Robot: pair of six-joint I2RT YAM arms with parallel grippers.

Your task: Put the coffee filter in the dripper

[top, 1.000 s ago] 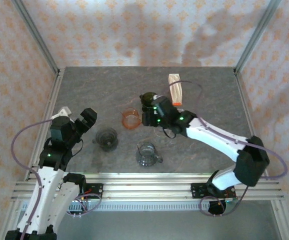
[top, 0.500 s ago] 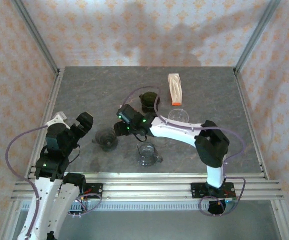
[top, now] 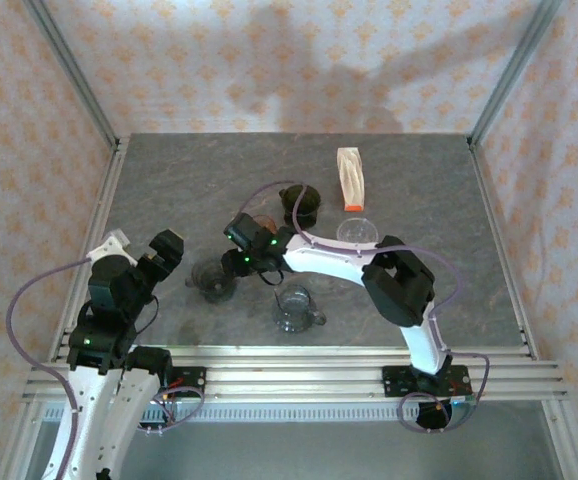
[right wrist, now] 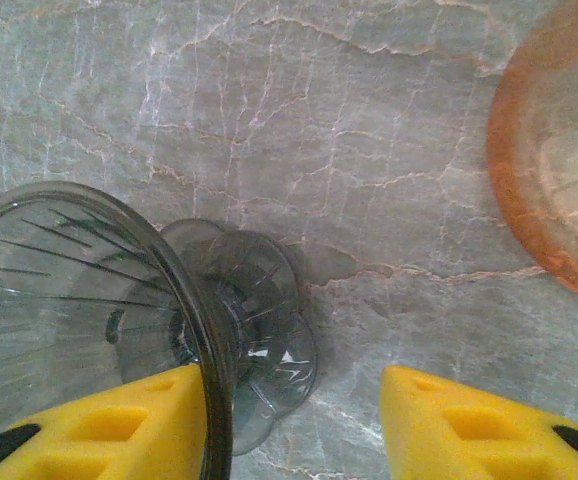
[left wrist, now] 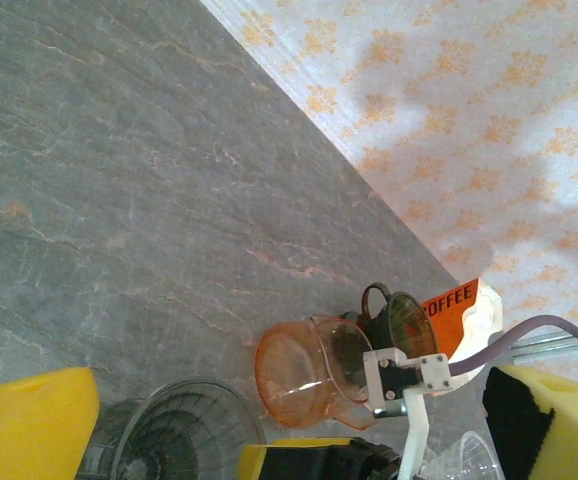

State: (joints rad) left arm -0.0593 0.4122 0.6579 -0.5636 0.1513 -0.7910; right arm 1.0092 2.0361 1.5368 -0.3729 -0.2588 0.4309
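Note:
The coffee filter pack (top: 351, 178), beige with an orange "COFFEE" end (left wrist: 451, 303), lies at the back of the table, apart from both grippers. A smoky grey dripper (top: 212, 277) stands front left. My right gripper (top: 235, 256) reaches across to it and is half open (right wrist: 294, 430), closing. Its left finger (right wrist: 99, 425) sits by the dripper's rim (right wrist: 204, 350), and nothing is held. My left gripper (top: 166, 247) hangs open just left of that dripper (left wrist: 169, 435). An orange dripper (left wrist: 309, 372) lies behind the right wrist.
A dark dripper (top: 302, 204) stands at mid-back and a clear dripper (top: 357, 231) to its right. A glass mug (top: 294, 308) sits near the front, in front of the right forearm. Metal frame posts (top: 74, 75) edge the grey table (top: 429, 190).
My right arm has swung left, from the dark and orange drippers to the grey dripper. My left gripper has drawn back a little toward the near left.

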